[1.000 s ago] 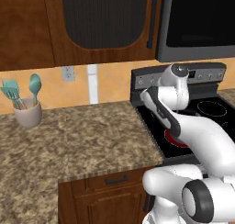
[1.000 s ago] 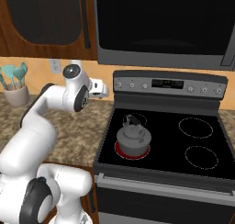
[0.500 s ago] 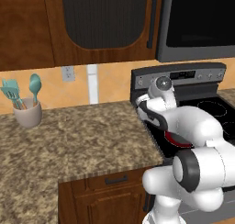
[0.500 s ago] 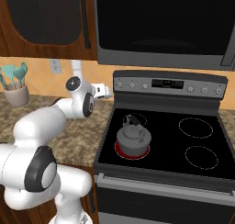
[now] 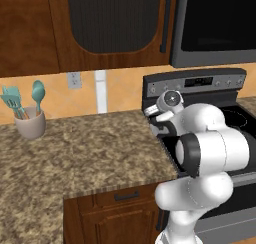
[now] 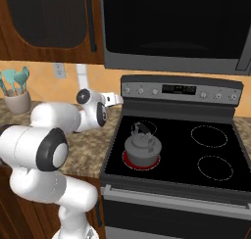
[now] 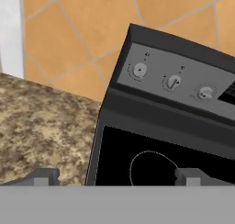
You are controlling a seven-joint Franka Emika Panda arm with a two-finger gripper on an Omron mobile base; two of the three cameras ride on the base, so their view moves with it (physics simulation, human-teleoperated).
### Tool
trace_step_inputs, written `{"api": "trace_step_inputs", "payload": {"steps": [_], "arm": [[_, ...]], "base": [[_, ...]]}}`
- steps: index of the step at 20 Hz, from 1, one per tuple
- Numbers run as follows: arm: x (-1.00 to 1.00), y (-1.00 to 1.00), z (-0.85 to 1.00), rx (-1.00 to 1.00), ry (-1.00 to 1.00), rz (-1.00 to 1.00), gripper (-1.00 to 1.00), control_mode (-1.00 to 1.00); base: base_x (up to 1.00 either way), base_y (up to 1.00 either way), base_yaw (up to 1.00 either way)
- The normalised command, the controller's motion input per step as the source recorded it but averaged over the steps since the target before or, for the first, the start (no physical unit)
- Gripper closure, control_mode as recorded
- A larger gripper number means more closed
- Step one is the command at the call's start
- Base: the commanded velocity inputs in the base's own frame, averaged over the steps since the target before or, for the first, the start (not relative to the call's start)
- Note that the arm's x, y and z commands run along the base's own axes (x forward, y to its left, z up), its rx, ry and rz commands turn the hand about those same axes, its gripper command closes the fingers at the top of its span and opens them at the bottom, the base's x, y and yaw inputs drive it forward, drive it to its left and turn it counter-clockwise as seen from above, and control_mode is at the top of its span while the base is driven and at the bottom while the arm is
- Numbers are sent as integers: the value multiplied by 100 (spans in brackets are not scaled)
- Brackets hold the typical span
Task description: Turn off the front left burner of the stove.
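The stove [image 6: 171,184] has a black glass top and a raised back panel [image 6: 181,90] with knobs. Its front left burner [image 6: 128,162] glows red under a grey kettle [image 6: 142,144]. My gripper [image 6: 115,99] hangs just left of the back panel's left end, above the counter edge, and touches nothing. In the hand view the gripper [image 7: 114,177] is open, its fingertips [image 7: 43,177] far apart with nothing between them. That view looks at the panel's three left knobs [image 7: 139,70] and an unlit white ring [image 7: 151,169] at the stove's rear left. My arm hides the burner in the left base view.
A speckled granite counter [image 5: 90,153] runs left of the stove. At its far left, by the tiled wall, stands a beige holder with teal utensils [image 5: 29,122]. Dark wood cabinets [image 5: 110,23] and a black microwave [image 6: 176,27] hang overhead. Two unlit rings [image 6: 210,136] mark the stove's right side.
The arm has folded in and its elbow has risen. The hand has sunk a little and shifted toward the back panel's left end. The jaws stay wide open.
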Motion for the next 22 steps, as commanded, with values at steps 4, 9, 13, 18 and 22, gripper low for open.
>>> {"api": "trace_step_inputs", "payload": {"steps": [4,9,13,18,22], "arm": [[4,-6,0,2,0,0,-100,-100],[11,0,0,6,0,0,-100,-100],[22,0,19,12,5,0,-100,-100],[27,0,23,10,8,0,-100,-100],[18,-2,19,2,0,0,-100,-100]], "base": [[0,0,0],[0,0,0],[0,0,0],[0,0,0],[0,0,0]]}}
